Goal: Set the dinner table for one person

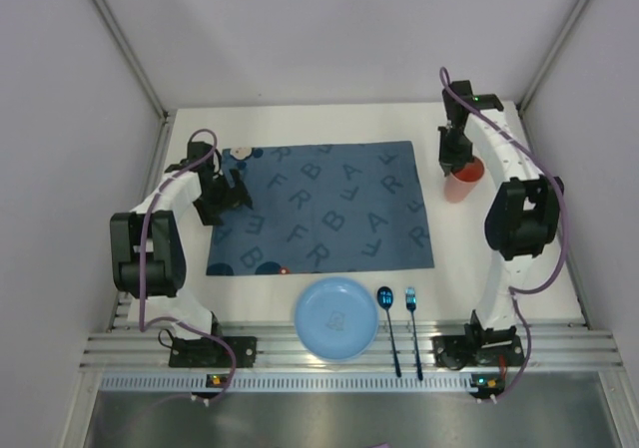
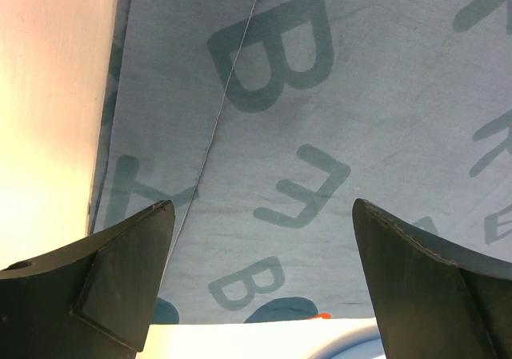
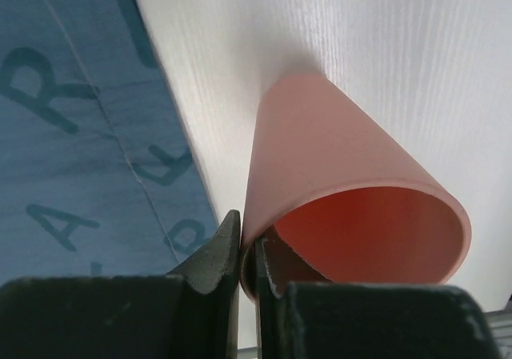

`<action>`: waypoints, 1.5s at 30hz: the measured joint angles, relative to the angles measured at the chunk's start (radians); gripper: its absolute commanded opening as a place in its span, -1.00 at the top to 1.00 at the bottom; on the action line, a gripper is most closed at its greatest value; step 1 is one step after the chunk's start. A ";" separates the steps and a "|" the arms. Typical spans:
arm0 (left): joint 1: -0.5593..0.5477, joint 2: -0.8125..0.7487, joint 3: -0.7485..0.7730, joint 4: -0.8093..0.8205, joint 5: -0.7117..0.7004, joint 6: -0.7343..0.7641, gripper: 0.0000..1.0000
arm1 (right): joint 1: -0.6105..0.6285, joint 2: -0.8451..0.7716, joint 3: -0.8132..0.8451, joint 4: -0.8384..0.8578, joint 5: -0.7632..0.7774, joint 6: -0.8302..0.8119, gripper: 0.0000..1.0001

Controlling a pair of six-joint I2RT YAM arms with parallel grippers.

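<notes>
We are clamping our right claw (image 3: pixel 246 233) onto the pink cup (image 3: pixel 352 159), rim pinched, readying a lift toward the placemat (image 3: pixel 72 135) leftward.

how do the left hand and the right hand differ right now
The left hand stands wide open and holds nothing; the right hand is shut on the wall of the pink plastic cup, one finger inside the rim, one outside. The left hand hangs over the dark blue lettered cloth near its left edge; the right hand is over the white dinner table, right of the cloth. Both are black and point downward.
</notes>
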 measured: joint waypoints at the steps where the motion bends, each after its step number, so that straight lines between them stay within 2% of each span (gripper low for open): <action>1: 0.000 0.000 0.000 0.000 0.000 0.000 -0.96 | 0.018 0.002 0.027 -0.013 0.013 0.001 1.00; 8: 0.001 0.011 0.006 0.013 0.008 -0.011 -0.96 | 0.202 0.029 0.313 -0.066 0.045 0.022 1.00; 12: 0.001 0.019 0.009 0.016 0.013 -0.016 -0.96 | 0.273 0.107 0.428 -0.060 0.032 0.028 1.00; 19: 0.001 0.018 0.009 0.014 0.011 -0.016 -0.96 | 0.277 0.307 0.452 -0.045 0.010 0.030 1.00; 24: 0.001 -0.012 0.000 0.003 0.000 -0.015 -0.96 | 0.277 0.330 0.478 -0.008 -0.018 0.037 1.00; 25: 0.001 -0.027 -0.003 0.000 -0.003 -0.015 -0.96 | 0.277 0.332 0.478 -0.003 -0.026 0.037 0.95; 28: 0.001 -0.078 -0.014 -0.012 -0.012 -0.015 -0.96 | 0.277 0.335 0.484 0.002 -0.045 0.046 0.19; 29: 0.001 -0.095 -0.018 -0.016 -0.014 -0.014 -0.96 | 0.277 0.335 0.484 0.005 -0.055 0.051 -0.22; 30: 0.001 -0.114 -0.024 -0.019 -0.015 -0.014 -0.96 | 0.277 0.336 0.484 0.008 -0.064 0.053 -0.37; 31: 0.001 -0.130 -0.030 -0.021 -0.014 -0.013 -0.96 | 0.277 0.336 0.483 0.010 -0.072 0.054 -0.87; 32: 0.001 -0.144 -0.037 -0.024 -0.011 -0.011 -0.96 | 0.277 0.336 0.483 0.013 -0.079 0.058 -0.97; 39: -0.019 -0.243 -0.120 -0.030 0.083 0.016 -0.96 | 0.276 0.311 0.455 0.022 -0.098 0.064 -1.00; 45: -0.140 -0.385 -0.245 -0.029 0.193 0.030 -0.96 | 0.286 0.098 0.312 0.020 -0.087 0.083 -0.99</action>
